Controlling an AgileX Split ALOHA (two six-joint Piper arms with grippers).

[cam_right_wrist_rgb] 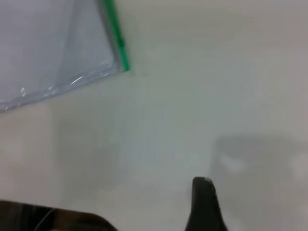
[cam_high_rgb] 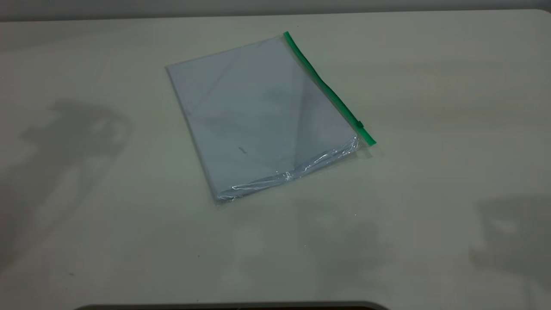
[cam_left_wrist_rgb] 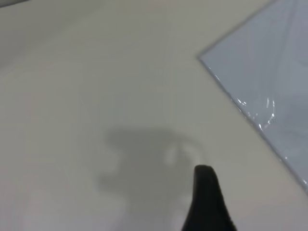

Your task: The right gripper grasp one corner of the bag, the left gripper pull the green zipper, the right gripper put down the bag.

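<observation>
Here, a flat, clear plastic bag (cam_high_rgb: pixel 262 116) holding white paper lies untouched on the pale tabletop (cam_high_rgb: pixel 430 193), with neither arm seen from outside, only their shadows. The right pincer (cam_right_wrist_rgb: pixel 204 204) hangs over bare tabletop, well apart from the bag's nearest corner (cam_right_wrist_rgb: pixel 124 70), where the bright green zipper strip (cam_high_rgb: pixel 327 88) ends; its small darker slider tab (cam_high_rgb: pixel 360 125) sits just short of that corner. The left pincer (cam_left_wrist_rgb: pixel 208 202) hovers near the opposite, plain edge of the bag. Only one dark fingertip of each pincer shows, so whether either is open or closed cannot be told. The bag looks light, thin and floppy, with a slick film likely to slide on the tabletop. The firmest hold for the right pincer is probably the corner at the zipper's end, where the stiffer strip gives some body.
</observation>
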